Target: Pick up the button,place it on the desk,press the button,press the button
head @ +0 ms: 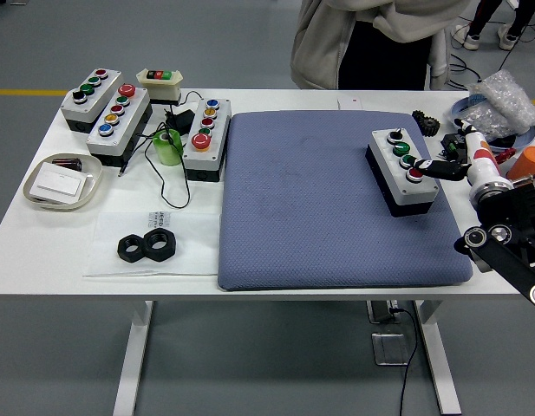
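A grey button box (397, 178) with a black base lies on the blue mat (319, 208), at its right side. It carries a black selector, two green buttons and a red button (415, 174) in a row. My right hand (442, 167) comes in from the right edge at the box's near right side. It holds nothing. One black finger (433, 165) stretches left, its tip at the lower green button. My left arm is out of view.
Three more button boxes (118, 121) and a small switch (159, 80) stand at the back left, with a green roll (169, 147), a tray (62, 182) and two black nuts (149, 245). A plastic bag (501, 104) and loose parts crowd the right edge. A person (371, 43) stands at the far side.
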Robot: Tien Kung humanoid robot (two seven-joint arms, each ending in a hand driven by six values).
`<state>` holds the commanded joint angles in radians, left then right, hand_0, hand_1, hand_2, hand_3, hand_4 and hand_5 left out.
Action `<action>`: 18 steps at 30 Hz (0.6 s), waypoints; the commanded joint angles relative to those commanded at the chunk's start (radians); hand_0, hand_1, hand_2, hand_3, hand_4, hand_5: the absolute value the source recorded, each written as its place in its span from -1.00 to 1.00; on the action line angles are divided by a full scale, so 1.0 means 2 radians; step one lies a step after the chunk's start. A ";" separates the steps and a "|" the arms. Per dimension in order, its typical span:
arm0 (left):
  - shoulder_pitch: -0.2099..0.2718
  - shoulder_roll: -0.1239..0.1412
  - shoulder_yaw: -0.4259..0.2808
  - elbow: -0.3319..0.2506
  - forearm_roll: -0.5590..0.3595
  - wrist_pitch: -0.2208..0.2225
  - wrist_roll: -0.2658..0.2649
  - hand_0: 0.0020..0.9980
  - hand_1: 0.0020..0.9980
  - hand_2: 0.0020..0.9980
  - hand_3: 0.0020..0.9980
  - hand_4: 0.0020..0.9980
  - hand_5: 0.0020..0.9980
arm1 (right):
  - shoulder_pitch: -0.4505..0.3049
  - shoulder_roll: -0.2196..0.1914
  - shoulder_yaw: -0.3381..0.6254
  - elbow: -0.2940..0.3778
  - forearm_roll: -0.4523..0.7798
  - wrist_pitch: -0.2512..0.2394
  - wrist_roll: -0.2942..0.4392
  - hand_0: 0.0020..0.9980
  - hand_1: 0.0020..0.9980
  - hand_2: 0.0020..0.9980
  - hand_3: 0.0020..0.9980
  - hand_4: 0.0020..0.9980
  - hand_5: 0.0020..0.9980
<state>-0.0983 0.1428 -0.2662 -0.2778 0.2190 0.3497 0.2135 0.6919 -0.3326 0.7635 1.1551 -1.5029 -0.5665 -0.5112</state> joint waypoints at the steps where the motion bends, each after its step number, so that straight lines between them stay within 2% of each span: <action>1: 0.000 0.000 0.000 0.000 0.000 0.000 0.000 0.52 0.59 0.74 0.59 0.12 1.00 | 0.001 0.001 -0.002 -0.002 -0.007 0.001 0.000 1.00 0.82 0.96 1.00 0.96 -0.42; 6: 0.000 0.000 -0.002 0.000 0.002 0.000 0.001 0.52 0.59 0.74 0.59 0.12 1.00 | 0.010 0.014 -0.014 -0.019 -0.079 0.007 0.002 1.00 0.82 0.96 1.00 0.96 -0.42; 18: 0.000 0.000 -0.001 0.000 0.002 0.000 0.000 0.52 0.59 0.74 0.59 0.12 1.00 | 0.026 0.046 -0.036 -0.043 -0.045 0.016 0.002 1.00 0.82 0.97 1.00 0.96 -0.41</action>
<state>-0.0989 0.1432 -0.2688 -0.2770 0.2235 0.3505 0.2137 0.7437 -0.2396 0.6919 1.0694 -1.5927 -0.5337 -0.5077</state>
